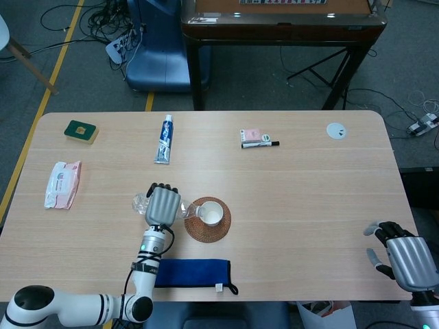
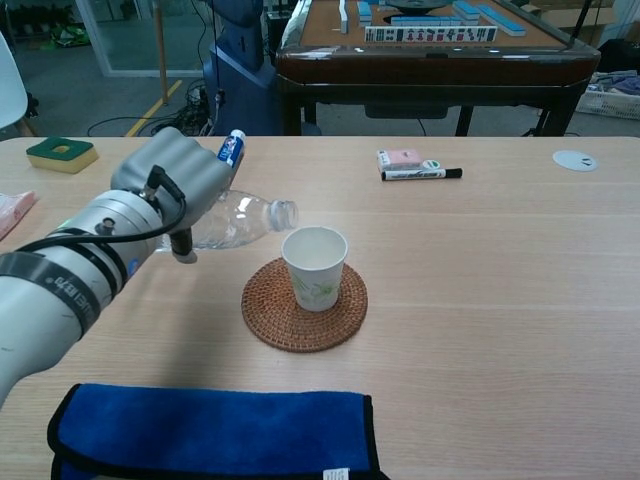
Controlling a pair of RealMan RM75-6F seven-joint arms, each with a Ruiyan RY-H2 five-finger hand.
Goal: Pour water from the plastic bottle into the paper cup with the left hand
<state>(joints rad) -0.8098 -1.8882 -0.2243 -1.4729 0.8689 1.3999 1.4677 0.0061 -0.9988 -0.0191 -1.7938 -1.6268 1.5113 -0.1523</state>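
Blue cloth [image 2: 215, 430]: lies flat along the near edge of the worktop [image 2: 500, 330], left of the middle, not part of the pour.
Right hand [image 1: 405, 259]: is held still above the near right corner of the worktop, fingers loosely apart, holding nothing; the chest view does not show it.
Left hand [image 2: 172, 180]: wraps the body of the plastic bottle [image 2: 240, 222] and holds it clear of the worktop, tipped close to level, just left of the cup.
Bottle mouth: uncapped as far as the chest view shows, pointing right and sitting just beside the cup's left rim, slightly above it.
Paper cup [image 2: 315, 267]: stands upright on the round woven coaster [image 2: 303, 310], a little left of the worktop's middle; the inside looks white and I cannot tell if any water is in it.
Done so far: the bottle is grasped, lifted and brought to the cup, already tilted toward a pour.
Left to do: no stream of water is visible, so by my judgement the pour itself has not started or is only about to; the mouth needs to come over the rim and tip lower, and then the bottle must be righted and set down.
Far side of the worktop: a toothpaste tube [image 1: 164, 138], a black marker [image 1: 259, 144] with a small pink pack [image 1: 250, 134], a green and yellow sponge at the far left and a wipes pack [image 1: 62, 184] by the left edge, all well apart from the cup.
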